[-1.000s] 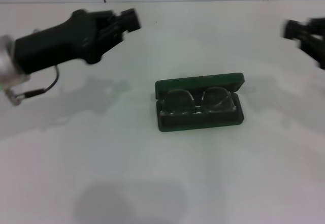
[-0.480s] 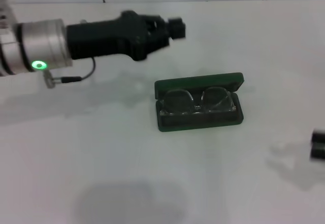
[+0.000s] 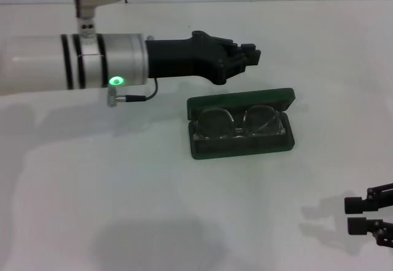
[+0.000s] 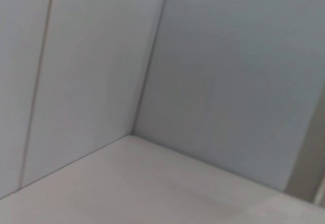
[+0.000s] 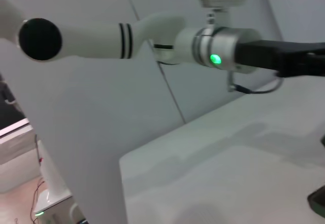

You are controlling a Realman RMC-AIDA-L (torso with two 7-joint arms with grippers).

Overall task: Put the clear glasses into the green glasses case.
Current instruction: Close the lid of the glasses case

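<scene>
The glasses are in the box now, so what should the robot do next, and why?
Probably close the lid: the clear glasses already lie inside the open green glasses case. The left gripper hovers just behind the raised lid, so it could push it down. The right gripper waits aside.

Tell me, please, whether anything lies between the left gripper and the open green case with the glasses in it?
Nothing visible does. The left gripper hangs above the table behind the green glasses case, with only bare table between them. The clear glasses already lie inside the open case. The right gripper sits far off, near the table's front right.
</scene>
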